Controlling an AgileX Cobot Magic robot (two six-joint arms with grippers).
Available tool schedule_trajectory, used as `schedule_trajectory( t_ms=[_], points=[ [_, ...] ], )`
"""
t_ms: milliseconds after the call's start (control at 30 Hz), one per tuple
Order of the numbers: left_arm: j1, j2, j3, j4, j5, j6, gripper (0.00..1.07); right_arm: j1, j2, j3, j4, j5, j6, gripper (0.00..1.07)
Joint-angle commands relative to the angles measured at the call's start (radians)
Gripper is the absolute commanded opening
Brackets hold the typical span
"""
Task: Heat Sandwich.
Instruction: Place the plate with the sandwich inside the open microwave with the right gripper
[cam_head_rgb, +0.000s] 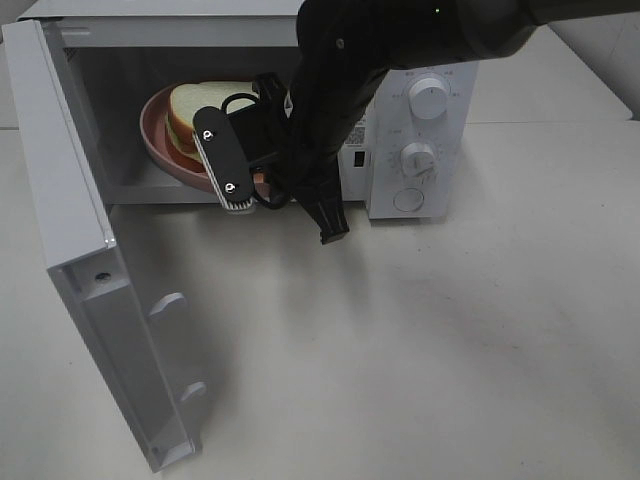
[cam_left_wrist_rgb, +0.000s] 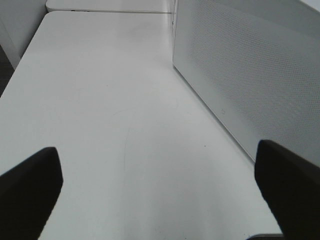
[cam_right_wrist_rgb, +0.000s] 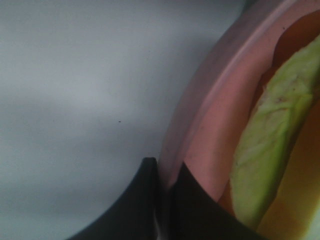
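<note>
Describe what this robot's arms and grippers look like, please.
The right arm is thick and glossy black, with a tiny green light on it. Near its wrist sits a flat black bar with rounded ends and two round white marks, and a thin black cable loops beside it. The right gripper has dark, tapering fingers. The left gripper shows two blunt black fingers.

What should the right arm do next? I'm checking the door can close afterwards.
Probably ease the pink plate with the sandwich a little deeper before releasing: the right gripper is shut on its rim, and that rim looks close to the front opening of the microwave.
</note>
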Motion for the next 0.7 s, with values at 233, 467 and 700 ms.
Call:
schedule_trajectory(
  t_ms=[233,467,700],
  points=[
    [-0.005,-0.02,0.0,-0.001,-0.001,-0.005,1.0,-0.01,0.092,-0.165,-0.061,0.036,0.081,0.0],
    [-0.005,-0.02,0.0,-0.001,-0.001,-0.005,1.0,-0.01,0.174,-0.289,-0.067,0.081,0.122,0.0],
    [-0.005,-0.02,0.0,-0.001,-0.001,-0.005,1.0,-0.01,0.238,-0.37,-0.067,0.091,0.137,0.0]
  ],
)
